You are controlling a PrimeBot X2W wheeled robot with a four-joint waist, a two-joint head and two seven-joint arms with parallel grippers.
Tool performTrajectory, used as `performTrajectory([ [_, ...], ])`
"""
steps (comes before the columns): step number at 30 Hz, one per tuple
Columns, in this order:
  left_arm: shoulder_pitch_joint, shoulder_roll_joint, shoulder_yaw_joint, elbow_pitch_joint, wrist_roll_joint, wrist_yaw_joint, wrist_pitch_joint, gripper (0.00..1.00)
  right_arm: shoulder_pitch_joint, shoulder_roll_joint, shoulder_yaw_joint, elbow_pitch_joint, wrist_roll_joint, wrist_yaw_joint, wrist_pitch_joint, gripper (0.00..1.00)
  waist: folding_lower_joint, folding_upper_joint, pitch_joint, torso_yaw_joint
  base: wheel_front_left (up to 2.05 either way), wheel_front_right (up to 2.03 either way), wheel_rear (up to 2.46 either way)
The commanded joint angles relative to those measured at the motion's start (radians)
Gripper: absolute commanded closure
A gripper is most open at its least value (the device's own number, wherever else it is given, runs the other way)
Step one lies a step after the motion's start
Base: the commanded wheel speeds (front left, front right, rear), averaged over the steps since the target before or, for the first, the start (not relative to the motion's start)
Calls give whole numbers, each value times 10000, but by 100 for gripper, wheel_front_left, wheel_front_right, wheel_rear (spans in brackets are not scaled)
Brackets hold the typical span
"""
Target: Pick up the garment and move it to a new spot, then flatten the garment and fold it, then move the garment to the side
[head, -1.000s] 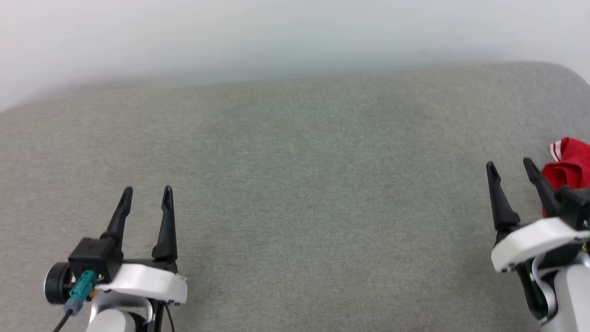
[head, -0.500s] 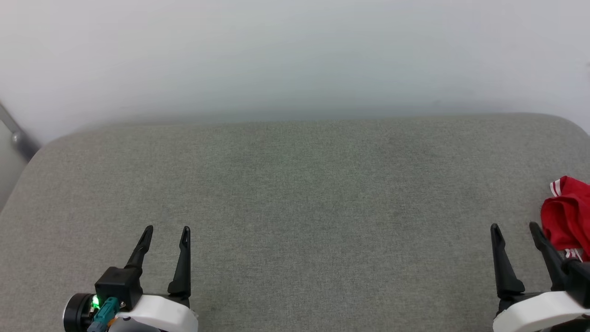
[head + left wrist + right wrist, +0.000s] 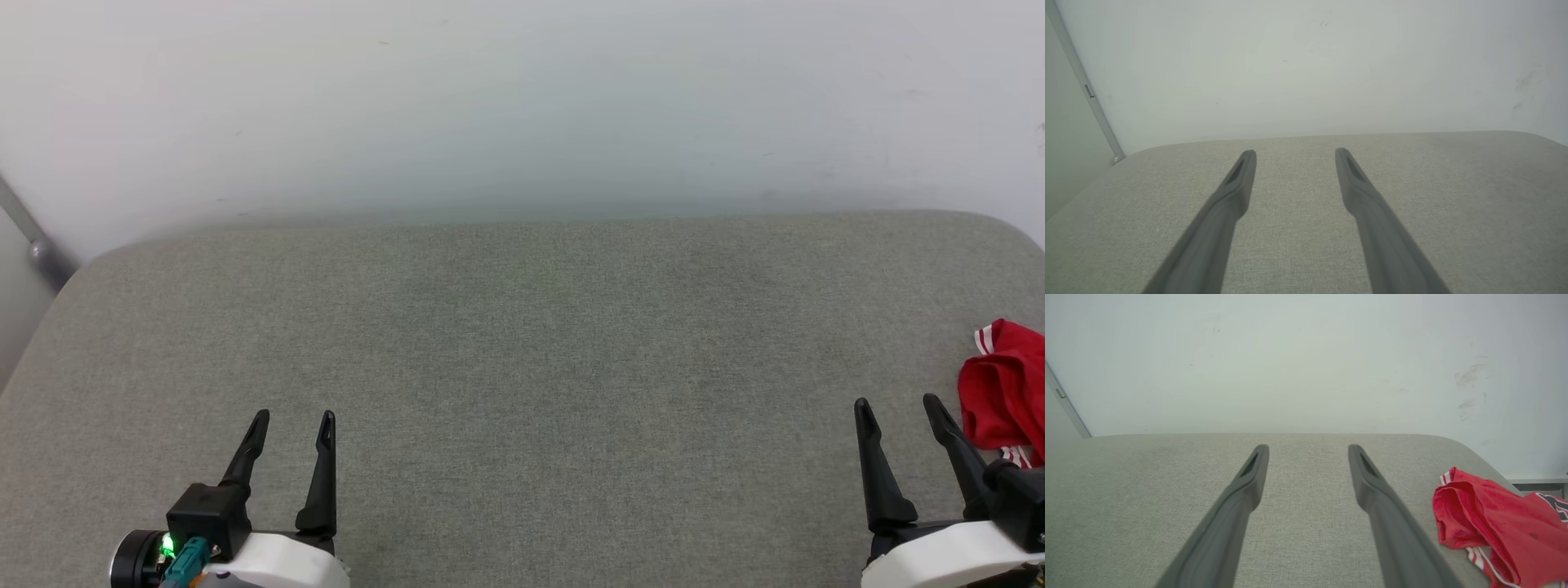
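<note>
Garment (image 3: 1002,394) — crumpled on grey cushion (image 3: 522,367)

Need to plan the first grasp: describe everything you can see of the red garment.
The garment is red soft fabric, crumpled in a loose heap, not flat. White trim with red stripes shows at its edges, and a bit of dark white-outlined print at one side. It lies on the grey fabric surface near its right edge, partly out of frame. The open right gripper is beside it, not touching.
</note>
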Motion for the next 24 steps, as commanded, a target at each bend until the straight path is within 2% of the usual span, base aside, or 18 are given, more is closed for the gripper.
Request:
performTrajectory([
  [1,-37,-36,38,4,61,-36,-64,0,86,36,14,-40,8,-8,11,0,1,0,-7,-8,0,0,0],
  [11,-65,-74,120,63,76,-95,-65,0,101,14,39,60,121,-8,-75,0,1,0,-61,-54,0,0,0],
  [12,2,-66,90,61,36,-71,3,100,5,8,41,68,106,0,-45,100,1,0,-61,-53,0,0,0],
  [14,108,-150,27,261,38,-59,33,100,40,23,52,280,96,0,-25,100,1,0,-61,-54,0,0,0],
  [24,-83,-453,477,407,-1684,-369,530,100,-301,39,1,759,2114,-1,152,100,1,0,-26,-43,0,0,0],
])
